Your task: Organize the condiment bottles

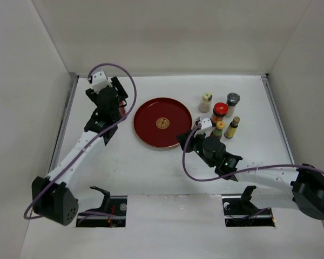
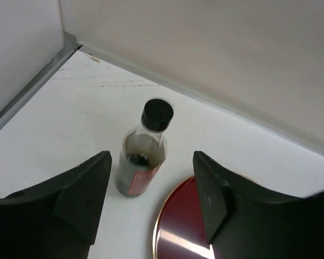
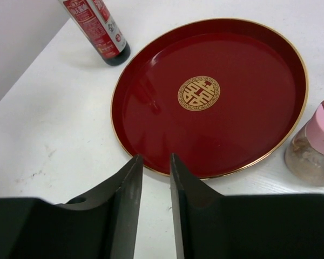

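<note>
Left gripper (image 2: 151, 175): jaws spread, both fingers (image 2: 78, 197) clear of anything. Black-capped bottle (image 2: 143, 156) stands upright just beyond the fingertips, in line with the gap between them; no contact visible on either side. Dark liquid inside, red label. It sits on the table (image 2: 59, 124) just left of the tray (image 2: 175, 232), touching or nearly touching its rim; cannot tell which. Far wall (image 2: 216, 48) behind it.

Right gripper (image 3: 155, 162): fingers pressed nearly together, nothing between them. Tips hover at the near rim of the tray, which holds nothing. Pink-capped jar (image 3: 317, 145) stands on the table just right of the tray, to the right of the fingers and apart from them. The black-capped bottle shows at the tray's far-left side, well apart from this gripper, its top cut off by the frame.

Top view: the other bottles cluster right of the tray, beyond the right gripper
- pale-capped jar (image 1: 206, 101), far
- red-capped jar (image 1: 220, 111), middle
- grey-capped jar (image 1: 233, 101), far right
- yellow-capped bottle (image 1: 219, 129), nearest the right wrist
- gold-capped bottle (image 1: 232, 127), just right of it

All upright
</note>
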Controlling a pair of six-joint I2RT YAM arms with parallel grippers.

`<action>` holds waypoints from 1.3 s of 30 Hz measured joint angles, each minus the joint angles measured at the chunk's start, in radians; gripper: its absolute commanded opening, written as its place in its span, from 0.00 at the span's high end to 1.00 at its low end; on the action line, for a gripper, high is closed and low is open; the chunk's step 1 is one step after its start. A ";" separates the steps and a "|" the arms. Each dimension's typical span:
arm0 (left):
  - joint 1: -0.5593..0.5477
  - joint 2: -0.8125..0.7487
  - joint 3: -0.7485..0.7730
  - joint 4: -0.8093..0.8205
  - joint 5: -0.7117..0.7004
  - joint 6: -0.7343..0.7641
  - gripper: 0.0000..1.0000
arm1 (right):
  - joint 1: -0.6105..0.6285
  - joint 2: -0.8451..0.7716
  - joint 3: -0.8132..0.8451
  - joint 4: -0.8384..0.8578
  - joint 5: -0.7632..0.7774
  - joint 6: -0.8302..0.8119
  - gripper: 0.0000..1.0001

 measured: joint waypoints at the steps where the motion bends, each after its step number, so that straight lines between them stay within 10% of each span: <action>1: 0.017 0.047 0.038 -0.003 0.015 0.006 0.25 | 0.000 0.003 0.000 0.001 -0.004 -0.002 0.63; 5: 0.056 0.188 0.145 -0.023 0.049 0.021 0.23 | 0.001 0.026 0.000 0.006 -0.012 -0.007 0.48; 19: 0.113 0.410 0.280 -0.074 0.077 0.072 0.42 | 0.005 0.042 0.000 0.022 -0.018 -0.016 0.42; 27: 0.131 0.444 0.288 -0.077 0.066 0.086 0.80 | -0.034 0.034 -0.005 0.026 -0.022 -0.016 0.42; 39: 0.082 0.375 0.306 -0.154 0.040 0.138 0.83 | -0.038 0.030 -0.010 0.030 -0.021 -0.012 0.34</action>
